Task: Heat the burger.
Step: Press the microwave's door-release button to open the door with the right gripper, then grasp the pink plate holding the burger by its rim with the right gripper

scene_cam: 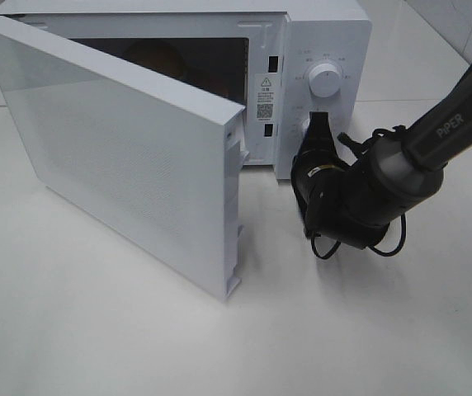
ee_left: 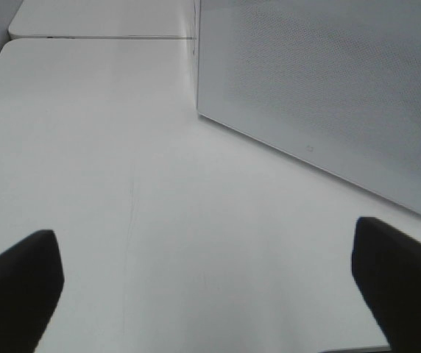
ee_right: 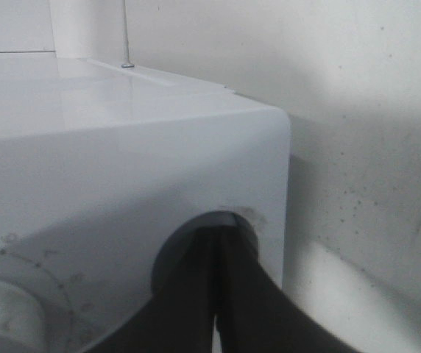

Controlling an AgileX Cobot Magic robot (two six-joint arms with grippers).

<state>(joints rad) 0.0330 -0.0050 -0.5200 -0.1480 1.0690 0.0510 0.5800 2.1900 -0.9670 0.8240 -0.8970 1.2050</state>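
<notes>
Right now my right end effector (scene_cam: 317,124) is pressed together, its tips at the round knob (ee_right: 196,232) just below the dial (scene_cam: 325,80). The burger (scene_cam: 158,56) sits inside the microwave (scene_cam: 327,29), beyond and left of that end effector, behind the open door (scene_cam: 120,157). My left end effector (ee_left: 207,287) is spread and empty, with the door just ahead of it. As I judge it, a hard shove on the door could skid the microwave across the smooth white tabletop (scene_cam: 96,330), and pulling out crooked could snag the knob. A pale, speckled wall (ee_right: 365,110) stands behind.
</notes>
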